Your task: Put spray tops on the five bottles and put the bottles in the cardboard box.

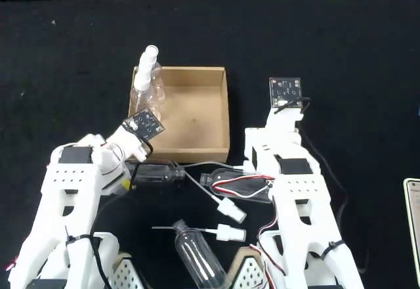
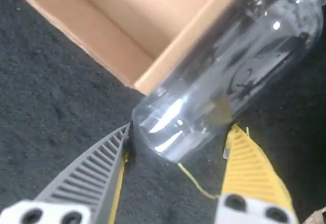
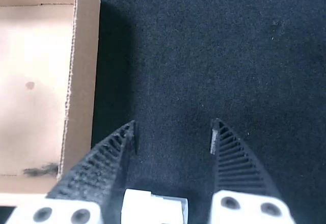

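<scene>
My left gripper (image 2: 181, 130) is part open around the base of a clear bottle (image 2: 234, 61), which carries no spray top. The bottle (image 1: 146, 87) lies on the table in front of the cardboard box (image 1: 197, 150). The box holds two bottles with spray tops at its left side. My right gripper (image 3: 173, 132) is open with nothing in it, over the black table just right of the box. Three topless bottles lie in front of the box (image 1: 156, 174) (image 1: 226, 182) (image 1: 195, 251). Two loose spray tops (image 1: 231, 209) (image 1: 230, 233) lie between them.
The right arm's red and white cables (image 1: 246, 185) drape over the middle lying bottle. A pale flat object (image 1: 413, 217) sits at the right table edge. Black table (image 1: 354, 72) stretches open behind and to the right of the box.
</scene>
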